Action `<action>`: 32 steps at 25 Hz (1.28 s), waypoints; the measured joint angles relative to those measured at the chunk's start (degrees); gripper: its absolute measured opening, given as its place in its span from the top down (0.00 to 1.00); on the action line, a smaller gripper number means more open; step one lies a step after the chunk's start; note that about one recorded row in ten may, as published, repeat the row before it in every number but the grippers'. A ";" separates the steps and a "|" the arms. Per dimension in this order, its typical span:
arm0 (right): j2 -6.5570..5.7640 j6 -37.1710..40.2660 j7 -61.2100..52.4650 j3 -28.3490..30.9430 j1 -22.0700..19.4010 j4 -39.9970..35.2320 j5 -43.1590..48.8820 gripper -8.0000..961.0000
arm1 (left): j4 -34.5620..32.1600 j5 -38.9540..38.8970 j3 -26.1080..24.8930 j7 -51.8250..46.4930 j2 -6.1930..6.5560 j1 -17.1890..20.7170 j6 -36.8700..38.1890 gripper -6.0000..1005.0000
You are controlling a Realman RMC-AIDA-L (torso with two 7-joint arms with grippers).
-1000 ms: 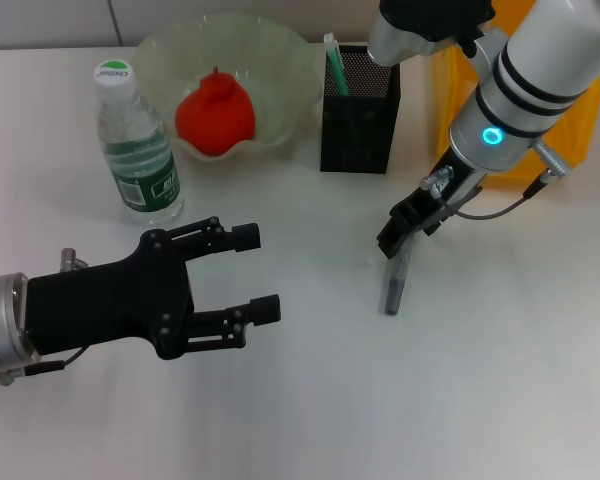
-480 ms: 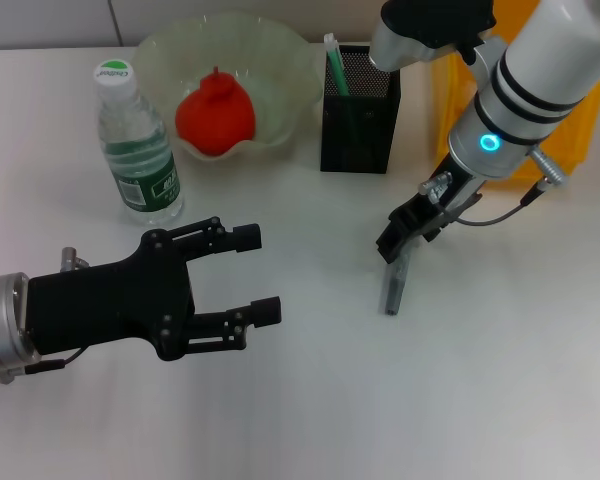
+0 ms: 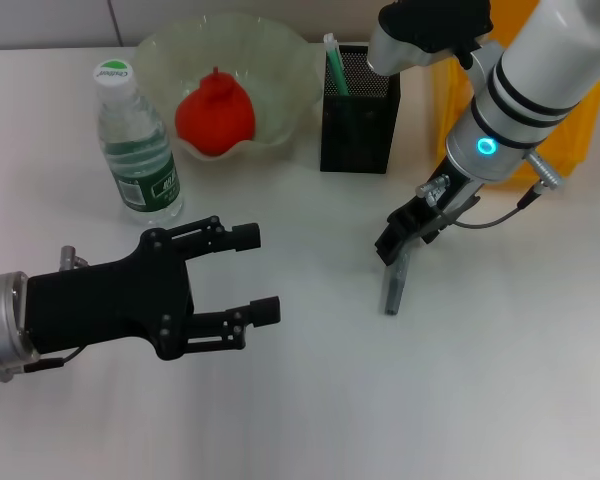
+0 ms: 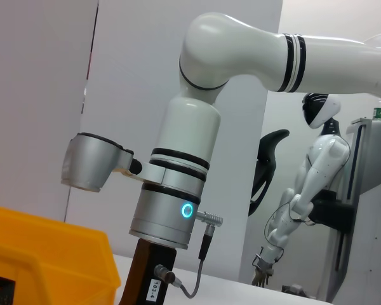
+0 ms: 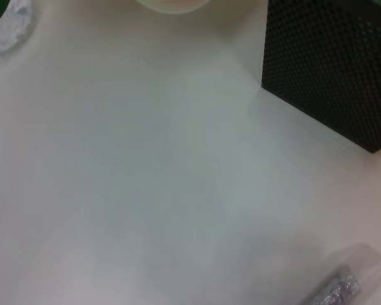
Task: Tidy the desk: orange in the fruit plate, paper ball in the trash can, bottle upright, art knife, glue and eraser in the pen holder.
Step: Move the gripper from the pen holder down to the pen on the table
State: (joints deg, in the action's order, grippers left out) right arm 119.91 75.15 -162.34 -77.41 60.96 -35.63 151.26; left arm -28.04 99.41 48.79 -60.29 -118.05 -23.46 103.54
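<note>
I am working the pen-holder step: my right gripper point(image 3: 398, 243) is sitting over the upper end of a slim grey stick lying on the counter point(image 3: 310, 400), which I take to be the art knife point(image 3: 392, 287). I cannot tell whether the gripper is closed on it or only touching it. The rest looks largely tidied: the orange point(image 3: 215, 115) is resting in the fruit plate point(image 3: 280, 60), the bottle point(image 3: 135, 145) is standing upright just beside that plate, and a green-and-white stick is already poking out of the pen holder point(image 3: 360, 125). The paper ball and the eraser are not showing anywhere I can see.

Next, I judge, I am needing a firm pinch on the knife, a lift, then a swing up and back toward the holder, tipping the knife toward vertical to drop it through the mouth.

For room, the holder is standing close by with bare counter between it and the knife. The trash can point(image 3: 450, 85) is sitting just beside the holder behind my right arm, so I am minding that side. My left gripper point(image 3: 252, 272) is hanging wide apart and empty over the near counter, well clear of the route.
</note>
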 joint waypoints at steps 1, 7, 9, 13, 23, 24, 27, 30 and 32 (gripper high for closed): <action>0.00 -0.12 0.00 -0.12 0.01 0.04 -0.02 0.43 | 0.00 0.02 -0.04 0.00 0.01 0.00 0.00 0.20; -0.03 -0.51 -0.12 -1.40 0.12 0.84 -0.02 0.46 | 0.00 -0.01 -0.22 0.00 0.10 0.00 -0.12 0.20; -0.03 -0.49 -0.12 -1.48 0.12 0.84 -0.02 0.46 | 0.00 -0.06 -0.24 0.00 0.10 0.00 -0.12 0.20; -0.03 -0.21 -0.14 -1.54 0.13 0.84 -0.02 0.48 | 0.00 -0.19 -0.27 -0.05 0.18 0.00 -0.12 0.20; -0.03 0.40 -0.38 -2.24 0.13 0.77 -0.02 0.62 | 0.00 -0.27 -0.28 -0.04 0.20 0.00 -0.01 0.20; -0.03 0.40 -0.38 -2.24 0.13 0.77 -0.02 0.62 | 0.00 -0.28 -0.27 -0.04 0.20 -0.01 -0.01 0.20; -0.03 0.70 -0.43 -2.65 0.13 0.63 -0.02 0.63 | 0.00 -0.28 -0.27 -0.03 0.20 0.00 0.00 0.20; -0.03 0.72 -0.55 -2.94 0.13 0.47 -0.02 0.69 | 0.00 -0.27 -0.28 -0.01 0.20 0.00 0.00 0.20; -0.03 0.72 -0.57 -2.94 0.13 0.43 -0.02 0.74 | 0.00 -0.28 -0.28 -0.01 0.20 0.00 0.00 0.20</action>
State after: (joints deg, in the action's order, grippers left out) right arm 119.88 75.87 -162.91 -80.35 61.08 -35.20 151.24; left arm -28.04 99.13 48.51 -60.29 -117.85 -23.47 103.54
